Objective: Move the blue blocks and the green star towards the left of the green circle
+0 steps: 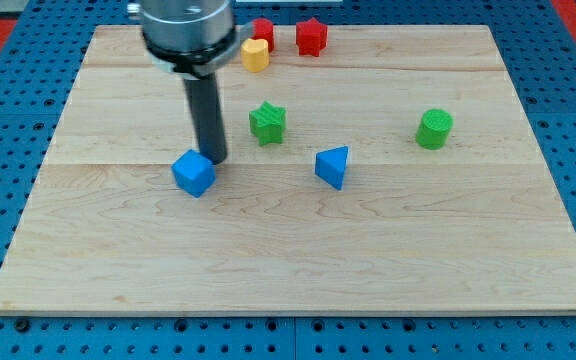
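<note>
Touching blue cube (194, 173) upper-right edge: my tip (214, 160).

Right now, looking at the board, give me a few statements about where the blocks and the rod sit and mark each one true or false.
1. My tip sits right at the blue cube, at its upper right edge. True.
2. The green star lies to the view's right of the green circle. False: it lies well to the circle's left.
3. The blue triangular block lies between the cube and the green circle, left to right. True.
4. The yellow block sits near the view's bottom edge. False: it is near the top, beside two red blocks.
5. The green star touches the blue cube. False: they are apart.
</note>
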Motion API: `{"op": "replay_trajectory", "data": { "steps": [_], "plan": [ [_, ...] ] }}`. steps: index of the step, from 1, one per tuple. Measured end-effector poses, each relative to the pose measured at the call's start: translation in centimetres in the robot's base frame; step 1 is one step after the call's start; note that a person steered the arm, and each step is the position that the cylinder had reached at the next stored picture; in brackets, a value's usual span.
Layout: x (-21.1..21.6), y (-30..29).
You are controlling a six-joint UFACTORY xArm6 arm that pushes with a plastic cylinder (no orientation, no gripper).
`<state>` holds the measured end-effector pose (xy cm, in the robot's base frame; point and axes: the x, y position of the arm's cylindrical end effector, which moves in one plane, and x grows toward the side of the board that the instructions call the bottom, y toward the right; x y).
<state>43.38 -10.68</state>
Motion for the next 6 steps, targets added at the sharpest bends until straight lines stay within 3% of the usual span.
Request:
{"op": "replay_trajectory", "data": {
  "steps": [1,2,4,6],
  "plan": [
    [0.0,-5.9],
    [1.1,-8.1],
    [2.3,-1.0],
    [6.8,-2.3]
  ]
}}
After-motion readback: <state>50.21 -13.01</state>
